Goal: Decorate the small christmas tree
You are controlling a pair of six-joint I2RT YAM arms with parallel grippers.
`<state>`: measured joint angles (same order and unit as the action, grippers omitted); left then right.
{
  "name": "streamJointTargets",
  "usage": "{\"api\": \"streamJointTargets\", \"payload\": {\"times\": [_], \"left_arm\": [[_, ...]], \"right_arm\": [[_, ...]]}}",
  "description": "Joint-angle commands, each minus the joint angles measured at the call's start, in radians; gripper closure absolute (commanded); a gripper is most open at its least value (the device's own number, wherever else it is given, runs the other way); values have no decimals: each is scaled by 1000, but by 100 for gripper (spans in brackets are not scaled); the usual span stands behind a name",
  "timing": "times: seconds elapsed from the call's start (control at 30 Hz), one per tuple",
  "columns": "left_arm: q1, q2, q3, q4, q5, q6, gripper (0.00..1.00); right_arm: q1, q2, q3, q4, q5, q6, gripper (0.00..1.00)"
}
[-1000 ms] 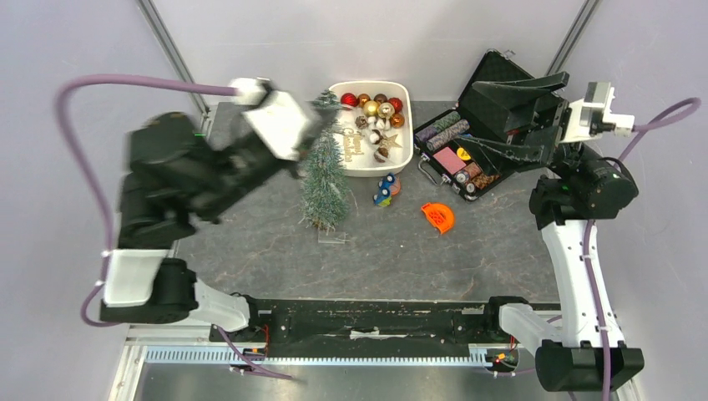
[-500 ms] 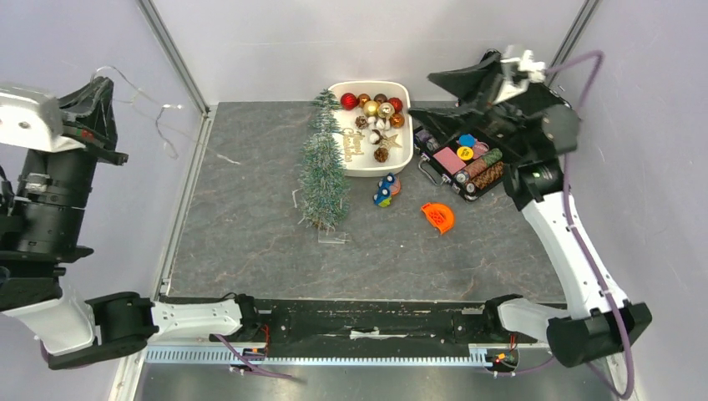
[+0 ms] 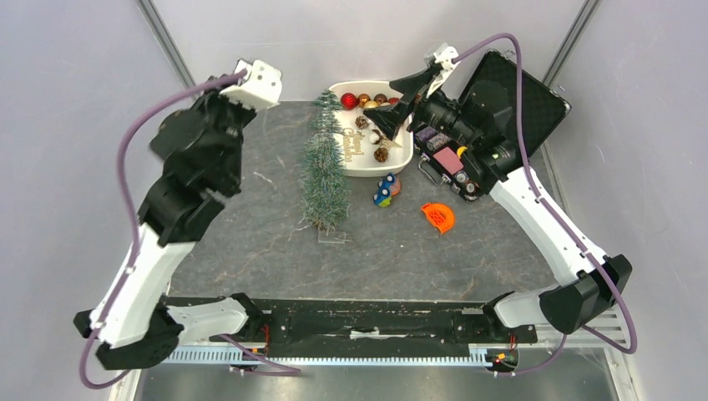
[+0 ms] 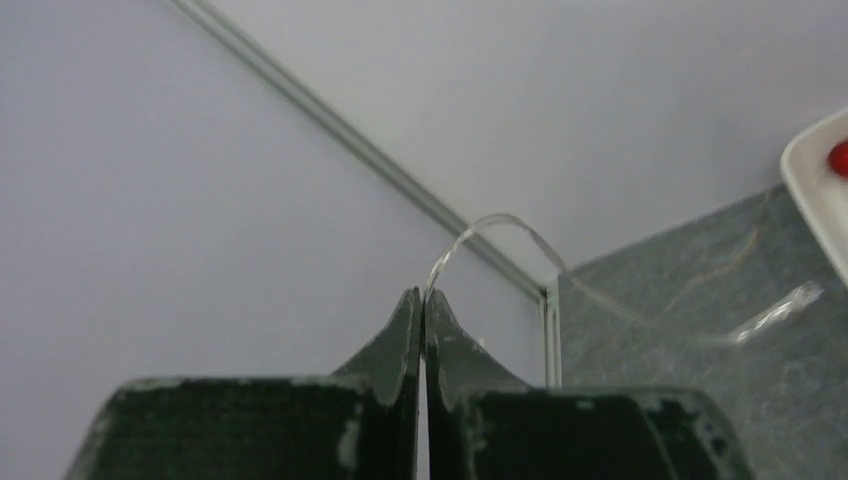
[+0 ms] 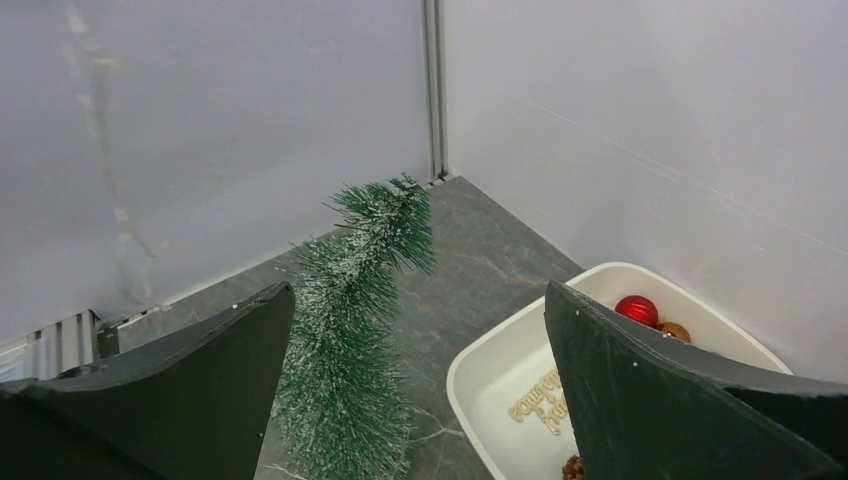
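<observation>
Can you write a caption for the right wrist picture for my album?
Open right gripper looks over the small christmas tree beside a white tray of ornaments.

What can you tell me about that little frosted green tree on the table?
The slim cone-shaped artificial tree has bristly dusty-green branches tipped with white frost. It stands upright on a small clear square base on the dark marbled tabletop, beside a white tray of baubles. Its tip bends slightly sideways. No ornaments hang on it yet.
</observation>
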<state>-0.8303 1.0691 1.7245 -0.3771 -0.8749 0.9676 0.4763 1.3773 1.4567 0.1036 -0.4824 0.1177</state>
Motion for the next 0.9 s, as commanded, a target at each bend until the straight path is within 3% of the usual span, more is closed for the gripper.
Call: {"api": "streamJointTargets", "payload": {"times": [0.0,0.27,0.37,0.57,0.73,0.87], "left_arm": [[264,68,21,-103,236,-249,98],[669,237,63,-153,581,-492,98],[745,335,136,-153,653,-555,98],[774,624,479,-205,824,-716,98],[738,872,847,-300,997,-847,98],[630,944,859,-281,945,-750,98]], "right_arm": [[12,-7,52,-43,55,-60,2],[12,-17,48,-89,64,-146,2],[11,8,96,-149,97,-196,2],[-9,112,262,-224,172,-281,2],[-118,253,421,-225,77,-212,2],[-164,326,453,-134,-57,-230,2]]}}
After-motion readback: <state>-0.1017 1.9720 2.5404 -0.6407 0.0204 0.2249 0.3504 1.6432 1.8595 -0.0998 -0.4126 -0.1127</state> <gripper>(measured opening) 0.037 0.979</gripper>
